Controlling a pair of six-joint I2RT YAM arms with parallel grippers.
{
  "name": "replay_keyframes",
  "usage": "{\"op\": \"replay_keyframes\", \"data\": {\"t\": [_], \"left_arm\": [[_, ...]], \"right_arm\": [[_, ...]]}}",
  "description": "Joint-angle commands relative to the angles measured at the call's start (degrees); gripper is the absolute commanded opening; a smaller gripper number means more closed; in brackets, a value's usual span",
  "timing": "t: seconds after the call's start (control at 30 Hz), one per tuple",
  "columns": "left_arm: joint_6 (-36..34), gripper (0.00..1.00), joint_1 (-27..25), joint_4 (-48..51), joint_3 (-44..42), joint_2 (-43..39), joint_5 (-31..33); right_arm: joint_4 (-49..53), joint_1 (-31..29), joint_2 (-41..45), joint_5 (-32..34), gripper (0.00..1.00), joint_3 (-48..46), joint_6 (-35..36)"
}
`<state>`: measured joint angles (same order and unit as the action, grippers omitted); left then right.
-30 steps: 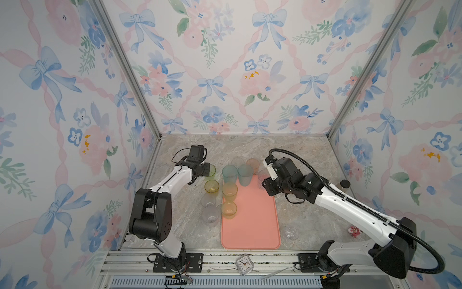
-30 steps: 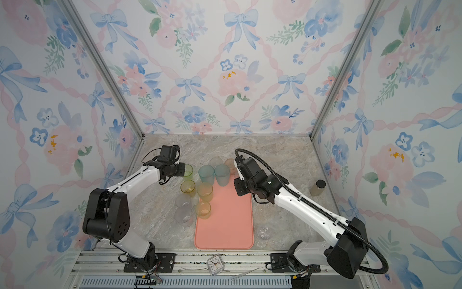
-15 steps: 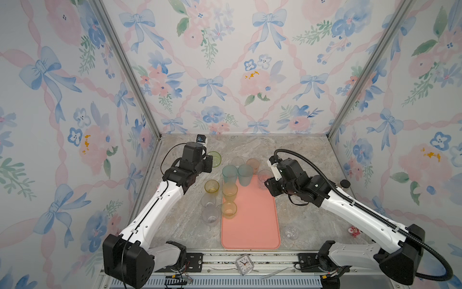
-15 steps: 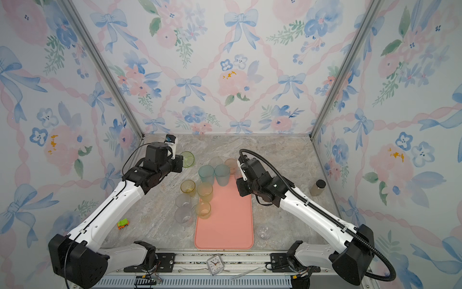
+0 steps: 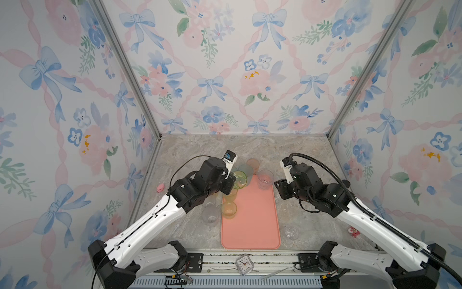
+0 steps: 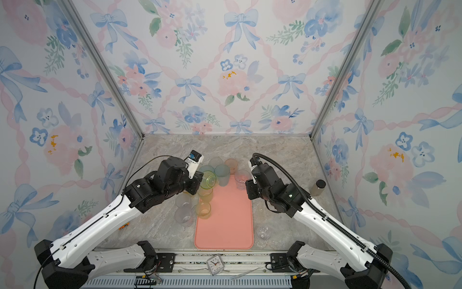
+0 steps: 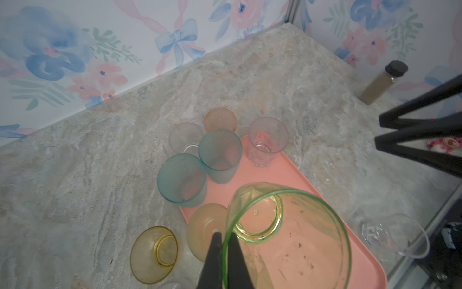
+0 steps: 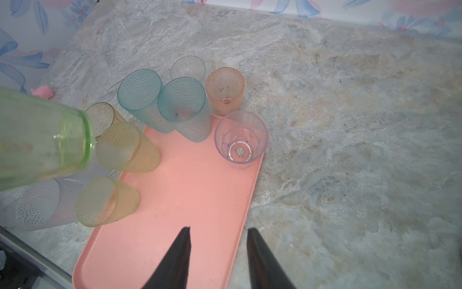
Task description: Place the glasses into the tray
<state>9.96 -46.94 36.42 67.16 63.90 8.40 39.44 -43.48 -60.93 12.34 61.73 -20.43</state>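
My left gripper (image 7: 224, 234) is shut on the rim of a yellow-green glass (image 5: 239, 179), holding it tilted above the far left part of the salmon-pink tray (image 5: 252, 225). My right gripper (image 8: 218, 229) is open and empty over the tray's right edge (image 8: 246, 207). A clear glass (image 8: 240, 137) stands in the tray's far right corner. Two teal glasses (image 8: 182, 100) are at its far end, and two yellow-orange ones (image 5: 229, 209) on its left edge. A peach glass (image 8: 225, 87) and clear glasses (image 5: 210, 217) stand on the table.
A small rounded clear glass (image 5: 291, 232) sits right of the tray. A dark-capped bottle (image 6: 318, 187) stands by the right wall. A clock (image 5: 244, 264) lies on the front rail. Small toys (image 5: 160, 187) lie near the left wall and at the right (image 5: 353, 231).
My left gripper has lifted the yellow-green glass off the table at the back left and carried it right, over the tray. My right gripper has drawn back slightly from the clear glass.
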Motion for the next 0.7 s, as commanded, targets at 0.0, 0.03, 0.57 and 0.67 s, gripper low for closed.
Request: {"op": "replay_keyframes", "data": {"t": [0.0, 0.03, 0.57, 0.67], "left_arm": [[2.5, 0.0, -4.3, 8.5, 1.9, -0.8, 0.5], [3.3, 0.0, -5.4, 9.9, 1.9, -1.0, 0.0], [24.1, 0.0, -16.6, 12.2, -13.1, -1.7, 6.0], [26.2, 0.0, -16.6, 11.6, -15.5, -2.5, 6.3]], "right_arm": [[1.5, 0.3, 1.4, 1.0, 0.41, -1.1, -1.5], [1.5, 0.4, 1.7, 1.0, 0.41, -1.2, -1.6], [0.2, -0.2, 2.4, -1.1, 0.41, -1.7, -2.2], [0.0, -0.3, 2.5, -1.2, 0.41, -1.9, -2.2]]}}
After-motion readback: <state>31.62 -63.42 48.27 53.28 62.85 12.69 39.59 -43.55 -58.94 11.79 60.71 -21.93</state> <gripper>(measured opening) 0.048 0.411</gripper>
